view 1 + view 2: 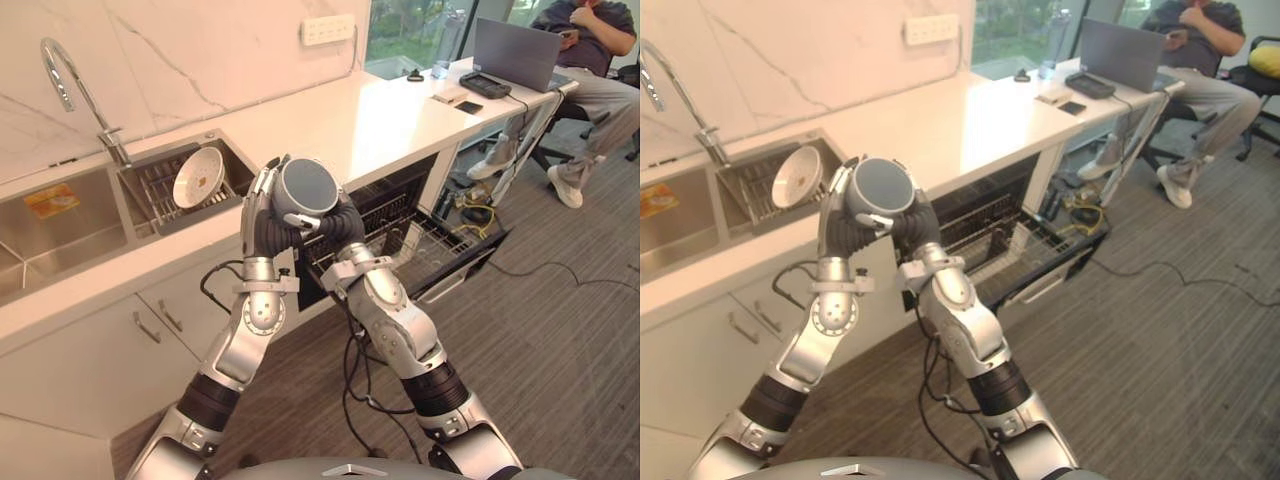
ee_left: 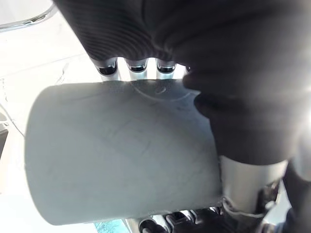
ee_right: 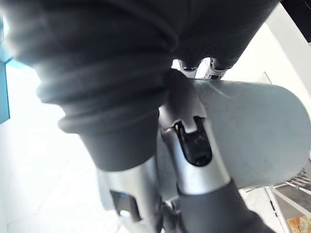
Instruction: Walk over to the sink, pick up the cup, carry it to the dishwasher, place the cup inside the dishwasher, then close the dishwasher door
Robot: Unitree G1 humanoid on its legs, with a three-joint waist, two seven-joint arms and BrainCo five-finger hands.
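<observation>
Left wrist view: L hand (image 2: 124,36) (gripping cup (image 2: 121,155)).

The left robot hand (image 1: 262,215) and right robot hand (image 1: 340,222) both clasp the cup (image 1: 308,187), just out from the desk (image 1: 390,120) edge. At 4 o'clock from them the pulled-out dishwasher rack (image 1: 425,240) lies open from above, over the lowered door (image 1: 478,258); the desk overhangs its inner end at 2 o'clock. Bare floor (image 1: 560,340) spreads at 5 o'clock. At 10 o'clock a tilted bowl (image 1: 197,177) takes up the drainer basket (image 1: 150,205).
</observation>
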